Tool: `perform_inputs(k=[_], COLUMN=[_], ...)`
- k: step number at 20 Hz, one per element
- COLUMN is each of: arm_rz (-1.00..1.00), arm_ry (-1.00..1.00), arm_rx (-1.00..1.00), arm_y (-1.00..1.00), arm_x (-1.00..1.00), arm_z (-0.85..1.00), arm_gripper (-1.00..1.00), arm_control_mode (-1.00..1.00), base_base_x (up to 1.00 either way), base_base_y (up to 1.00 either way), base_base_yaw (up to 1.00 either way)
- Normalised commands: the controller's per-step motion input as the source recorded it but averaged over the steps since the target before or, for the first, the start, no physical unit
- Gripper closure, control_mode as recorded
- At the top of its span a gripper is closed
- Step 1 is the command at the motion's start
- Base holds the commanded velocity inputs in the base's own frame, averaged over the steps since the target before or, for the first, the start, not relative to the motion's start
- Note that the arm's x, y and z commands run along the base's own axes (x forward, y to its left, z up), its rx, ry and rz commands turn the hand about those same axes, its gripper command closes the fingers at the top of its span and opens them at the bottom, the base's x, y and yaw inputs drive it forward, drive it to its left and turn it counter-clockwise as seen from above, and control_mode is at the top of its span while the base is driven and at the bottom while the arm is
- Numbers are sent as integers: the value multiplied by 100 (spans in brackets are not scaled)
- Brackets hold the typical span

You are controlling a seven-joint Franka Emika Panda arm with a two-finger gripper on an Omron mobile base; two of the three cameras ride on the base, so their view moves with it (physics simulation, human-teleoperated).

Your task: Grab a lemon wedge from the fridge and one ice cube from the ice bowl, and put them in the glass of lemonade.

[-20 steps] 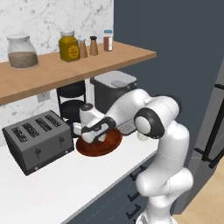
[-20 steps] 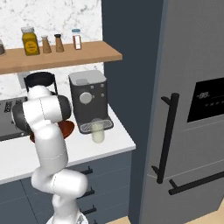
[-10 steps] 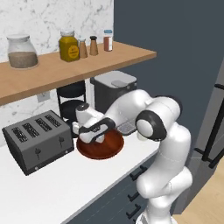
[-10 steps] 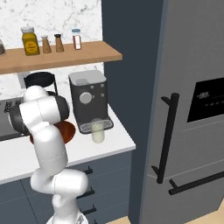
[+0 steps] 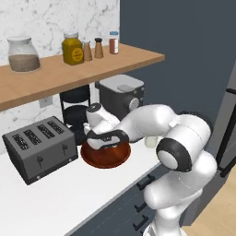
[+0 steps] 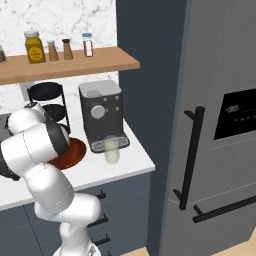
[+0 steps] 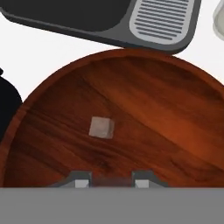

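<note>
Fridge: tall, dark grey, doors closed, right of the counter; glass of lemonade: on the counter before the coffee machine. Ice bowl: wide, wooden, between toaster and coffee machine, holding one ice cube left of centre. The cube is probably light, hard and slippery, best pinched across opposite flat faces; gripper: poised over the bowl, jaws spread moderately, empty, touching nothing, cube beyond the fingertips.
</note>
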Motion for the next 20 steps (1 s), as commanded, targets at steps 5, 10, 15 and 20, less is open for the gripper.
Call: perform_inputs(k=[5, 10, 15, 20], arm_rz=[0, -1, -2, -3], arm_ry=[-3, -7, -5, 0], arm_rx=[0, 0, 0, 0], arm_y=[-58, -62, -56, -59], arm_x=[-60, -43, -36, -24], arm_z=[58, 73, 70, 55], arm_gripper=[100, 100, 100, 100], arm_control_mode=[-100, -100, -100, -100], base_base_x=[0, 0, 0, 0], base_base_y=[0, 0, 0, 0], base_base_yaw=[0, 0, 0, 0])
